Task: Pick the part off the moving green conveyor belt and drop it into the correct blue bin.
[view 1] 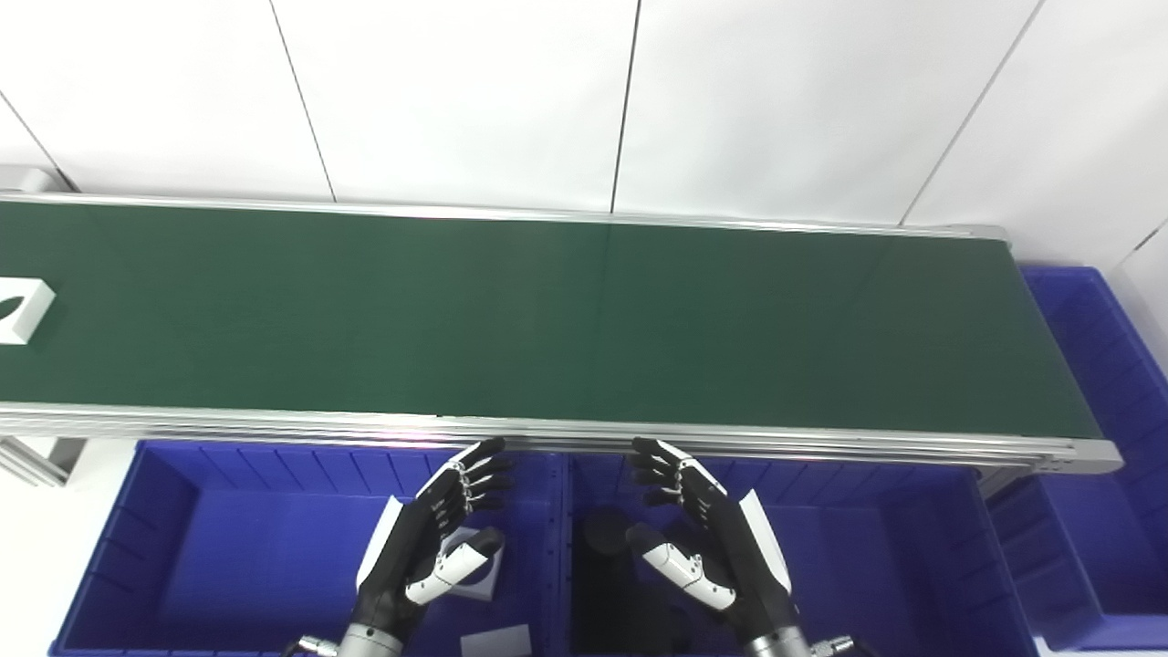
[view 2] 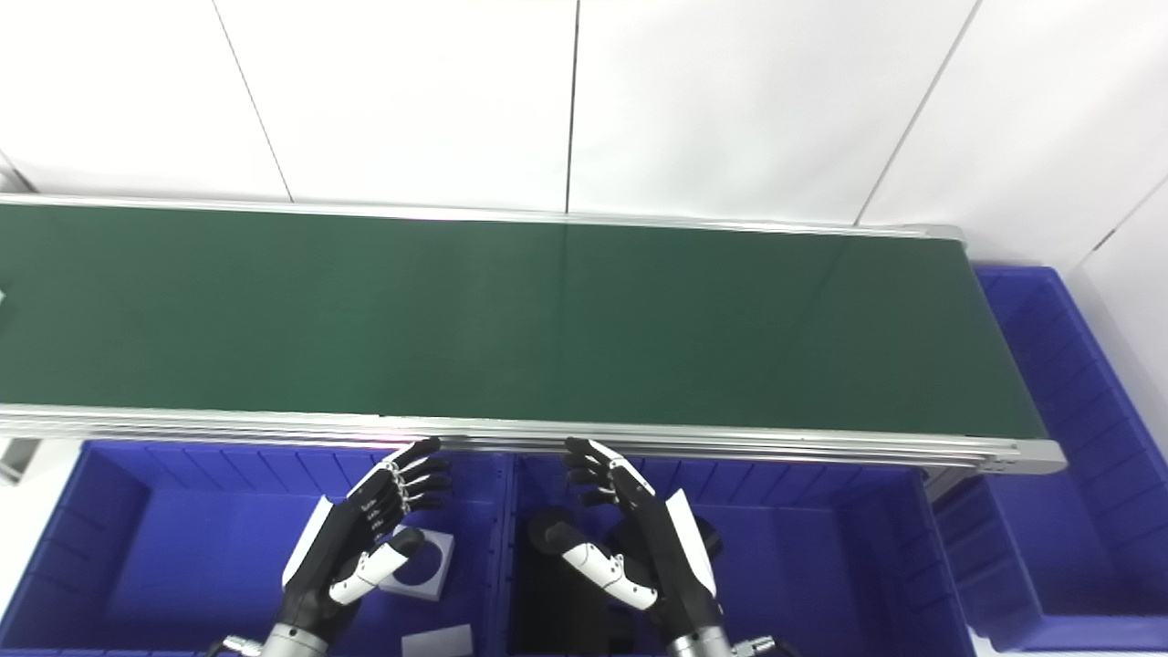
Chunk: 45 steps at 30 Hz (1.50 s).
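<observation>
Fingers (view 1: pixel 474 474) of the left hand (view 1: pixel 429 538) are spread and lightly curved, thumb apart, holding nothing; those of the right hand (view 1: pixel 707 534) mirror them, palms facing one another, likewise empty. Both hands hover above the two near blue bins, just short of the near rail (view 1: pixel 547 433) of the green conveyor belt (view 1: pixel 584 319).

The left bin (view 1: pixel 164 529), at 7 o'clock in the field, holds white square pieces, one with a round hole (view 2: pixel 422 564) beneath the left thumb and another (view 2: pixel 438 641) at the lower edge. The middle bin (view 1: pixel 912 547), at 5 o'clock, holds dark pieces (view 1: pixel 607 557) behind the right hand. A third bin (view 1: pixel 1104 401) stands at 3 o'clock past the belt's end.

The part (view 1: pixel 20 310), a white square block with a round hole, lies on the belt at 9 o'clock, cropped by the frame edge and well apart from both hands.

Step in hand, as judged: waiting for the part. The left hand is the nearer candidate. Keep the fingers wide, lift over the rail only as the block draws level, and close across its flat sides rather than its corners. Its white colour suggests the left bin as destination; releasing low should avoid a bounce.
</observation>
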Each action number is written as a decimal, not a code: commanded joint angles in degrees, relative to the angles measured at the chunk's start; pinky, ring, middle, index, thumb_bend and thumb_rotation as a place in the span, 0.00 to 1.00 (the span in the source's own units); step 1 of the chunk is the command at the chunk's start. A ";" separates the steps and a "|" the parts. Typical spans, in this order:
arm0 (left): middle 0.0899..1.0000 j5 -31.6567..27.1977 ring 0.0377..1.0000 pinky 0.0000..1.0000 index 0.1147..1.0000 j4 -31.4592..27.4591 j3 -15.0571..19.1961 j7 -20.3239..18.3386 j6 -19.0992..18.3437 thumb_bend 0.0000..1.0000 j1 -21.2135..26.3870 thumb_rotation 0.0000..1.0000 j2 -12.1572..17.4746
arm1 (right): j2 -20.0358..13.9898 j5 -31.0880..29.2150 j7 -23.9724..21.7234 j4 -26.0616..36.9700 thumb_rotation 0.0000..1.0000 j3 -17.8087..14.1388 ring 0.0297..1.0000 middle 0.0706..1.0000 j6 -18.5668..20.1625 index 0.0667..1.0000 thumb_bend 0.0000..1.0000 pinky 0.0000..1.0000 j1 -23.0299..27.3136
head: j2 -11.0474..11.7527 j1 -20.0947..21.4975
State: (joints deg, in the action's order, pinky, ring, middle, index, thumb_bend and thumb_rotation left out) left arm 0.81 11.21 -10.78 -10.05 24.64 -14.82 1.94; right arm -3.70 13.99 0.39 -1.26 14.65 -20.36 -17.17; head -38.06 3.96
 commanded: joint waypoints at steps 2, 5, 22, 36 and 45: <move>0.79 -0.47 0.75 0.71 0.83 -0.76 0.05 0.02 2.29 0.80 0.81 0.67 0.12 | 0.65 -0.55 0.02 1.54 0.67 -0.07 0.75 0.78 -2.16 0.82 0.61 0.67 0.27 | 0.08 -0.07; 0.79 -0.65 0.75 0.71 0.83 -0.68 0.07 -0.15 2.29 0.80 0.86 0.67 0.10 | 0.63 -0.53 -0.06 1.58 0.67 -0.03 0.75 0.78 -2.05 0.82 0.61 0.67 0.33 | 0.11 -0.09; 0.79 -0.68 0.75 0.70 0.83 -0.10 0.15 -0.28 2.29 0.78 1.23 0.65 0.27 | 0.90 -0.57 0.09 0.64 0.67 0.01 0.75 0.77 -2.38 0.82 0.61 0.67 0.77 | 0.61 -0.33; 0.79 -0.41 0.75 0.70 0.83 0.55 0.01 -0.52 2.29 0.77 1.63 0.63 0.47 | 0.94 -0.05 0.32 0.37 0.65 -0.18 0.74 0.77 -2.68 0.82 0.57 0.66 0.89 | 2.13 -5.59; 0.78 -0.08 0.74 0.68 0.81 1.91 -0.52 0.21 2.29 0.79 1.99 0.59 0.01 | 0.78 0.08 0.99 -1.56 0.64 -0.75 0.71 0.77 -5.09 0.82 0.52 0.62 1.37 | 6.12 -13.75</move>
State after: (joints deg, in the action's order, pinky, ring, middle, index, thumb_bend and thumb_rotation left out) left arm 0.84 13.67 -11.12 -10.18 24.64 -13.65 2.11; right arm -3.38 14.19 0.67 -3.68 14.11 -21.80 -16.56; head -31.91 -9.75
